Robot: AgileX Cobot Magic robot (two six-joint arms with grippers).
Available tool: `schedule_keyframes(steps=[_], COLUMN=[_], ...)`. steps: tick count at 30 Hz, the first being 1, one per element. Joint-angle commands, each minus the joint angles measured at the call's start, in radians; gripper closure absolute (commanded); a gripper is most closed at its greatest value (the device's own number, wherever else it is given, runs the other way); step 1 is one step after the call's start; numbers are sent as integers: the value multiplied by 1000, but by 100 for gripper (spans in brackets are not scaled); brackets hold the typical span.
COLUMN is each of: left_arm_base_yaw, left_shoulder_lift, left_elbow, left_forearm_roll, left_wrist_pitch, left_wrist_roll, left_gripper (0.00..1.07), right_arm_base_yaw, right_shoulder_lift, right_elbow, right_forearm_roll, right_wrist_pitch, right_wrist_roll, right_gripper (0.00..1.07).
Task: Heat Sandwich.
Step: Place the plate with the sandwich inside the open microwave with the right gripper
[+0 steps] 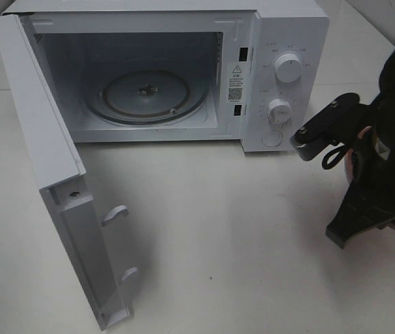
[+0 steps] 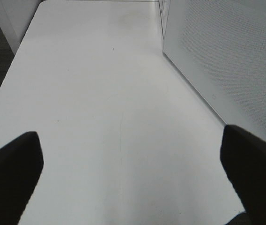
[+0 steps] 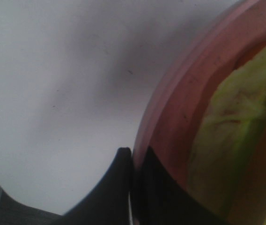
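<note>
Right end effector (image 3: 132,187) is pinching the pink plate (image 3: 170,117); the sandwich (image 3: 238,126) is lying on it, the open microwave (image 1: 302,28) is sitting to its left (left end effector (image 2: 129,131) is gaping, empty).

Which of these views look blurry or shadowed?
Right wrist: pink plate and sandwich too close, badly blurred, grey shadow across the table. Left wrist: the left gripper shows as dark, soft-edged shapes. Exterior high: evenly lit, faint shadow beside the microwave door.
</note>
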Motion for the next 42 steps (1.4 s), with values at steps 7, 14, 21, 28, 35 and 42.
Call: schedule_keyframes(steps=[7,14,21,28,35,42], left_arm_base_yaw=[4,4,4,4,4,4], left_shoulder_lift=[-17,-17,-17,-17,-17,-17], left_elbow=[0,0,0,0,0,0], left_forearm_roll=[0,0,0,0,0,0], left_wrist_pitch=[-6,-6,-6,-6,-6,-6], left_wrist_roll=[1,1,1,1,1,1], left_gripper=[9,9,9,9,9,9], right_arm_base_yaw=[160,232,294,297,297,297], right_shoulder_lift=[-10,-10,-10,-10,-10,-10], right_elbow=[-5,-5,-5,-5,-5,-5], right_forearm_roll=[-14,-14,-10,38,123,170], right_wrist_pitch=[-23,-32,-77,-114,-156,-187], right_wrist_roll=[-121,-208,-317,-462,-757,-924], right_gripper=[107,107,107,107,107,107])
